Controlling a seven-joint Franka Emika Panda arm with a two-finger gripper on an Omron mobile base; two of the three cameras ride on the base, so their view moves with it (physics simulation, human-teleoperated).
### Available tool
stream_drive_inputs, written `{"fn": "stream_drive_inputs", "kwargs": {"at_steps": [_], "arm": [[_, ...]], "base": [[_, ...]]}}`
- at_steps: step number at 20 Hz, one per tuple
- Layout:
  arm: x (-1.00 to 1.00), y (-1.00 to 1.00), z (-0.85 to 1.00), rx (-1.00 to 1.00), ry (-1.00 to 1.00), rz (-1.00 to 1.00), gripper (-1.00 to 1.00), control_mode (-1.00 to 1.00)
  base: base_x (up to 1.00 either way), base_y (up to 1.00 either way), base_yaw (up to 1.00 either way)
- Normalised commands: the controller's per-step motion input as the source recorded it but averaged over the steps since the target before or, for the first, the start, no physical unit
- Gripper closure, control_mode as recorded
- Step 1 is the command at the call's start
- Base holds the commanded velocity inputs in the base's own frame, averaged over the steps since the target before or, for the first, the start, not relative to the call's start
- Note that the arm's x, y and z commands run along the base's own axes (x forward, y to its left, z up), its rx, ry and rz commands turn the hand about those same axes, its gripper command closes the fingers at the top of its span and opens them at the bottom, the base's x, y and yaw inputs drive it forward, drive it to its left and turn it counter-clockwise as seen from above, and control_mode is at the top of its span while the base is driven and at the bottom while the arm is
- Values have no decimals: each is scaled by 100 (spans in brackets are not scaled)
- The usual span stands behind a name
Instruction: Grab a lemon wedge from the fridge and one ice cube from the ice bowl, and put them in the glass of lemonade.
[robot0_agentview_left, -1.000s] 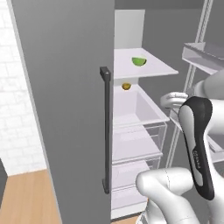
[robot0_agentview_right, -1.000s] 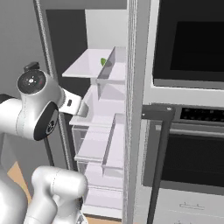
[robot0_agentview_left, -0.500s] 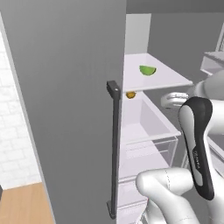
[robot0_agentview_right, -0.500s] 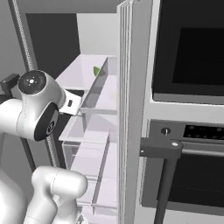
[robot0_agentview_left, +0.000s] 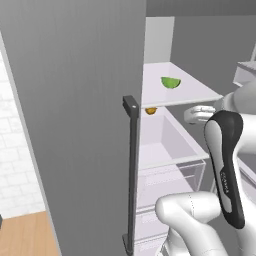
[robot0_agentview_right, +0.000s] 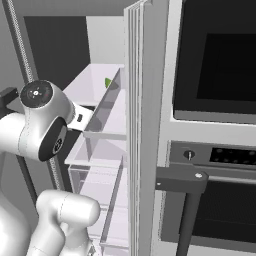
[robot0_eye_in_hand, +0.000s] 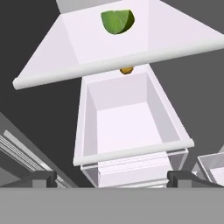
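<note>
Open path above shelf (robot0_eye_in_hand: 87, 39)

This place is a home kitchen, and it is a rendered one, with flat and clean surfaces. The main sign is the fridge (robot0_agentview_left: 95, 100), a tall grey cabinet with a dark vertical bar handle (robot0_agentview_left: 132, 175). Its door stands open, and inside it there are a white shelf (robot0_agentview_left: 175, 92) and, below the shelf, a clear drawer (robot0_agentview_left: 167, 150). A lemon wedge (robot0_agentview_left: 170, 82) lies on the shelf. Just beside the fridge, seen in the right base view, stands a black-fronted oven column (robot0_agentview_right: 215, 125) with a small knob (robot0_agentview_right: 189, 154) and a pale grey bar handle (robot0_agentview_right: 182, 180). On the other side of the fridge there is a white brick wall (robot0_agentview_left: 15, 165), and below it a wooden floor (robot0_agentview_left: 25, 235).
</note>
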Motion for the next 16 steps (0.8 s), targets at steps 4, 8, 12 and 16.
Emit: {"fn": "stream_drive_inputs", "kwargs": {"at_steps": [4, 8, 12, 16], "arm": [[0, 0, 0, 0, 0, 0, -100, 100], [1, 1, 4, 0, 0, 0, -100, -100], [0, 3, 28, -1, -2, 0, -100, -100], [0, 13, 81, -15, -29, 0, -100, -100]], "base": [[0, -8, 0], [1, 0, 0], [0, 0, 0], [0, 0, 0]]}}
